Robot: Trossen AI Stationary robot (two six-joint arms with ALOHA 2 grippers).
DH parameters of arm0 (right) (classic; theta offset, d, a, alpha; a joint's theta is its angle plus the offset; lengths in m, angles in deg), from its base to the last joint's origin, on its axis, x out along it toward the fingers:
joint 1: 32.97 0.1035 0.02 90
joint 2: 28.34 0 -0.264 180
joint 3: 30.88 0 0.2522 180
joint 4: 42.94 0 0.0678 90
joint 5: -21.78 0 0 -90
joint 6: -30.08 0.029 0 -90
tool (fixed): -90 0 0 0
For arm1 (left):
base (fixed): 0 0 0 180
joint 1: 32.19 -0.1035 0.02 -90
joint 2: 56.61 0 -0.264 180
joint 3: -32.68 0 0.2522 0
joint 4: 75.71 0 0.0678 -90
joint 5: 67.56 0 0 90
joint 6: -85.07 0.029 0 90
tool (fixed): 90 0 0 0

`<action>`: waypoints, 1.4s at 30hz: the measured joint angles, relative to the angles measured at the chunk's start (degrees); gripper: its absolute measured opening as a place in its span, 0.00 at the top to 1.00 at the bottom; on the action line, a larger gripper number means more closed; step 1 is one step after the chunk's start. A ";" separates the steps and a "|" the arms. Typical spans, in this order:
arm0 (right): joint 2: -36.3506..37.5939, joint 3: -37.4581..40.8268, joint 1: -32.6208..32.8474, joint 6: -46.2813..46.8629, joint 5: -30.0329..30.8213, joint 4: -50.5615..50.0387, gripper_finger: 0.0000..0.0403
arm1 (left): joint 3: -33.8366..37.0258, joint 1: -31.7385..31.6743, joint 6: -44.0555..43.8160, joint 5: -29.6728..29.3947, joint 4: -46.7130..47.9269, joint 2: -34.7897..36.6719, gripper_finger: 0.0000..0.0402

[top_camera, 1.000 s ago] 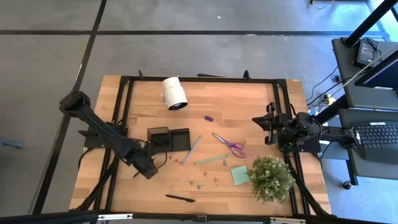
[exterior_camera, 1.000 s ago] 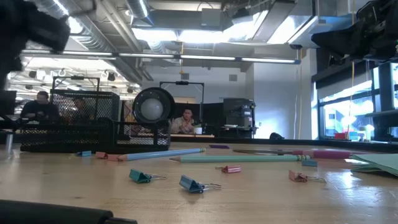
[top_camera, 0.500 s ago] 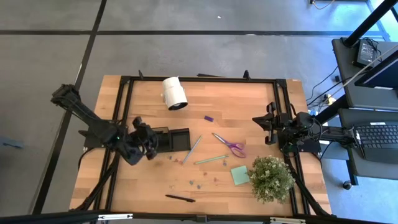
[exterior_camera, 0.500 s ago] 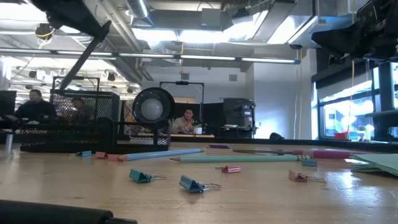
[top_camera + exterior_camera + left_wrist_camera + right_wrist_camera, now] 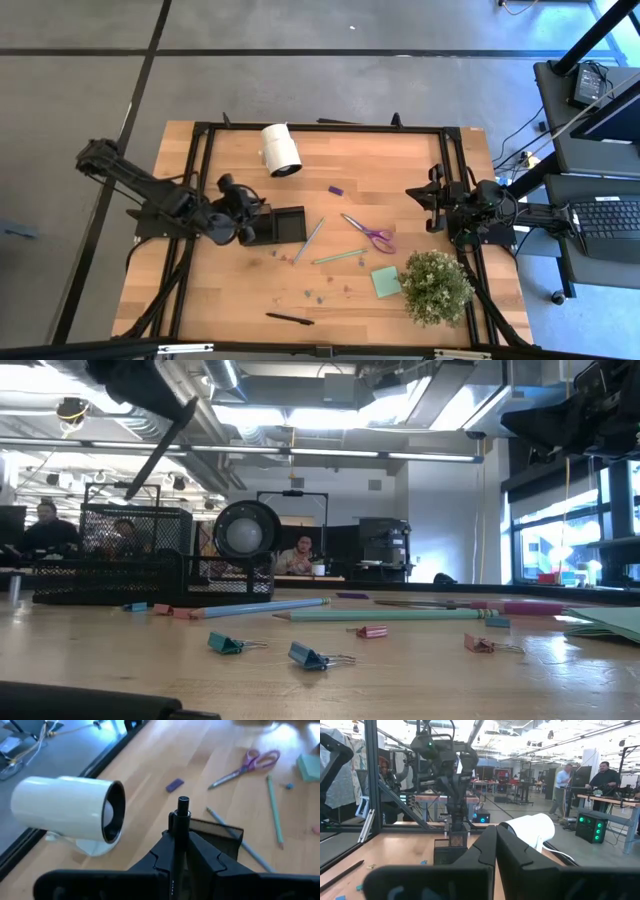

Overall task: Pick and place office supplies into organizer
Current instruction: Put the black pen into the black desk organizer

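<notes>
Left gripper (image 5: 179, 851) clamped on dark pen (image 5: 182, 815), pen upright along finger axis. Black mesh organizer (image 5: 220, 834) directly beneath tip, probably near compartment; depth uncertain. Right gripper (image 5: 495, 842) pressed together, parked far right, well apart. Left arm nearer.

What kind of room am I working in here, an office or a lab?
Most likely an open robotics lab or workshop: bare ceiling ducts, more metal-framed benches with equipment behind the table, and people standing at workstations. The wooden table sits on a concrete floor.
</notes>
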 joint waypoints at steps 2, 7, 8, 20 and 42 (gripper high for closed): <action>0.00 0.01 0.00 -0.01 0.00 0.00 0.97 | 0.00 -1.25 0.06 1.82 0.20 -0.95 0.92; 0.00 0.01 0.02 -0.02 -0.01 0.00 0.97 | 0.43 -3.28 0.03 3.14 0.93 -3.33 0.92; 0.00 0.01 0.02 -0.02 0.01 0.00 0.97 | 1.21 -3.54 -0.18 3.20 0.63 -3.37 0.92; 0.00 0.01 0.00 0.00 0.01 -0.48 0.97 | 13.63 -4.05 -5.97 4.36 -10.44 -1.06 0.92; 0.00 0.01 0.00 0.00 -0.01 -0.57 0.97 | 16.33 -4.03 -8.04 5.10 -10.93 -0.94 0.86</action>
